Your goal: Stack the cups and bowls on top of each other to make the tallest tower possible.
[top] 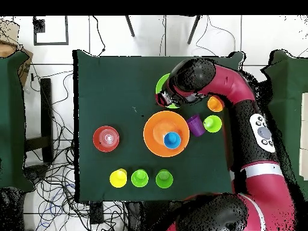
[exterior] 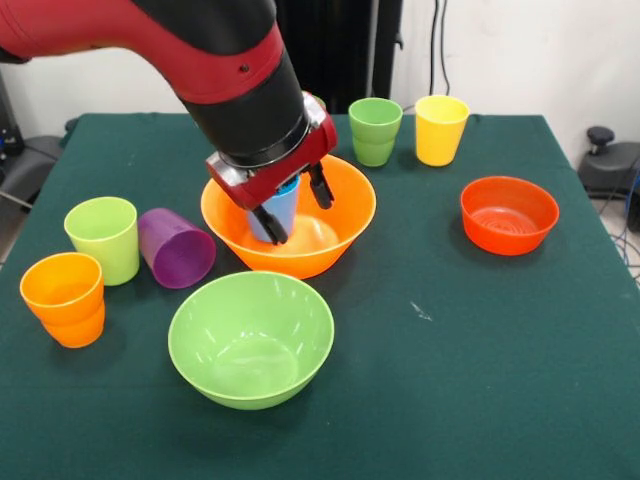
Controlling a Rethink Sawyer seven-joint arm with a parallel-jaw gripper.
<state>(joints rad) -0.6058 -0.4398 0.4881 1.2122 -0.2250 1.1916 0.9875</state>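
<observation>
The blue cup (exterior: 281, 205) stands upright inside the large orange bowl (exterior: 345, 222); the gripper (exterior: 296, 205) hangs over the lime-green bowl, its fingers spread open, gripping nothing that I can see; the lime-green bowl (exterior: 250, 338) sits just in front of the orange bowl, the purple cup (exterior: 175, 248) lies tipped beside it.

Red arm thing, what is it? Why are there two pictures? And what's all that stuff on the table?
It's a robot arm with a gripper, its pincer hand. One picture looks at it from across the table; the other looks straight down from above. The cups and bowls are for stacking. A blue cup stands inside the orange bowl. The gripper is open, not squeezing. Around them are a lime bowl, a red bowl, an orange cup, a lime cup, a green cup, a yellow cup, and a purple cup on its side.
</observation>
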